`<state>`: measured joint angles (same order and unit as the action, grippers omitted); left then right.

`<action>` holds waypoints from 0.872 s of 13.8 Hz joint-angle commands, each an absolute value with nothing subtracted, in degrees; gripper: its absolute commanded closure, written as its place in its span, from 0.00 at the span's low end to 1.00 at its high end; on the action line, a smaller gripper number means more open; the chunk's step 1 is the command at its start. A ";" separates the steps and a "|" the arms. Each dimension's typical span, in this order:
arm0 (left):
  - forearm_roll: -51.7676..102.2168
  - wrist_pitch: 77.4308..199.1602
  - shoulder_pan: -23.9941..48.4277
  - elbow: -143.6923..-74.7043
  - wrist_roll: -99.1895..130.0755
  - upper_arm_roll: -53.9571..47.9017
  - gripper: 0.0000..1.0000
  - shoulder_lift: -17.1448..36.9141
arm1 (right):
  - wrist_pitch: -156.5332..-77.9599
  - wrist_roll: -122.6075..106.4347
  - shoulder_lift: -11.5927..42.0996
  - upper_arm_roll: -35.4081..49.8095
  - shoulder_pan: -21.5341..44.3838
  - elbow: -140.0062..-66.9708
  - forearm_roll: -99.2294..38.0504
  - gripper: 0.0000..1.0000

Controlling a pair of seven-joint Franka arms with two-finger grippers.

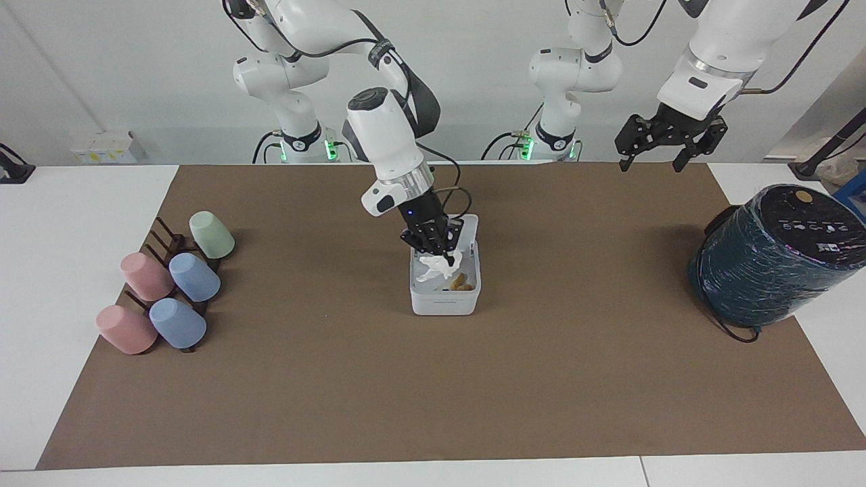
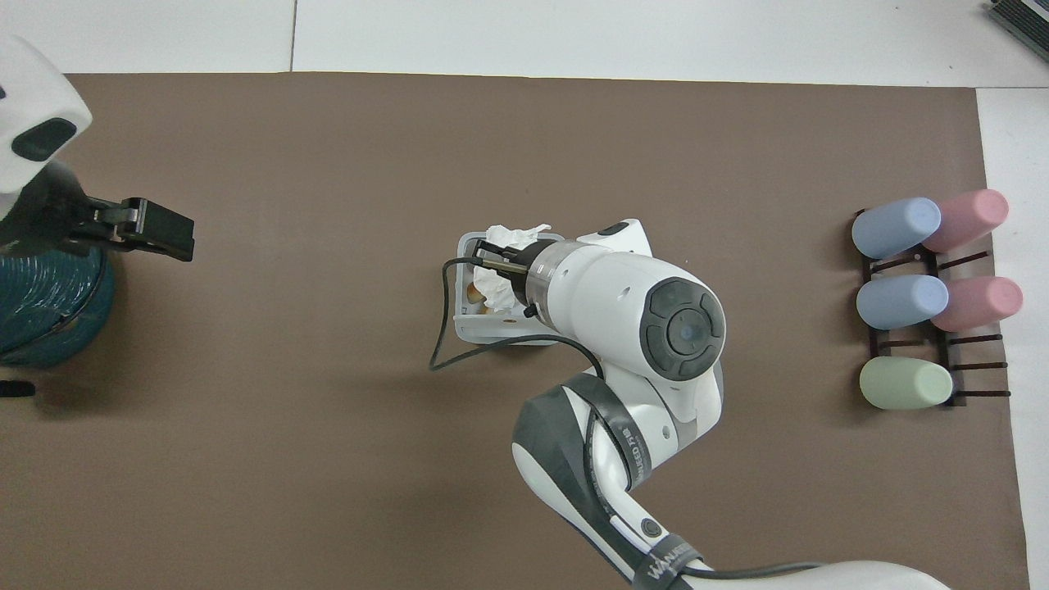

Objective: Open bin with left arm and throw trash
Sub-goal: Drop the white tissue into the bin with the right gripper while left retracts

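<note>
The white bin (image 1: 444,301) stands mid-mat with its lid (image 1: 471,226) swung open toward the robots. My right gripper (image 1: 442,257) is opening to let go of the crumpled white tissue (image 1: 433,269) over the bin's opening. A bread-like slice lies inside, partly hidden. In the overhead view the right arm covers most of the bin (image 2: 460,283); the tissue (image 2: 506,237) shows around the right gripper (image 2: 490,258). My left gripper (image 1: 657,150) is open and empty, raised high near the left arm's end of the table, beside the teal cylinder in the overhead view (image 2: 156,231).
A big dark teal cylinder (image 1: 771,260) stands at the left arm's end of the mat, also in the overhead view (image 2: 45,315). A dark rack with several pastel cups (image 1: 166,287) lies at the right arm's end, also in the overhead view (image 2: 922,295).
</note>
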<state>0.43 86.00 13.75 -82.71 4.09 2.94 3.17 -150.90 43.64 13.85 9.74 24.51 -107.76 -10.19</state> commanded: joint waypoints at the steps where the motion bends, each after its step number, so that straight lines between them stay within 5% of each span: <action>1: -1.05 90.62 14.50 -89.82 3.52 3.25 0.00 -1.23 | -150.91 43.68 13.89 9.84 24.17 -107.75 -11.51 0.00; 7: -0.97 90.26 13.80 -89.91 3.78 3.43 0.00 -1.32 | -145.48 41.75 11.17 9.58 22.59 -107.93 -10.72 0.00; 12: -0.97 90.09 13.80 -90.09 3.87 3.43 0.00 -1.41 | -126.79 27.10 -0.24 9.58 12.85 -111.09 -10.55 0.00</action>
<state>0.30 88.74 13.87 -87.45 4.09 3.42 0.52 -133.05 33.30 6.12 9.12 17.14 -107.92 -10.11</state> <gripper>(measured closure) 0.000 0.000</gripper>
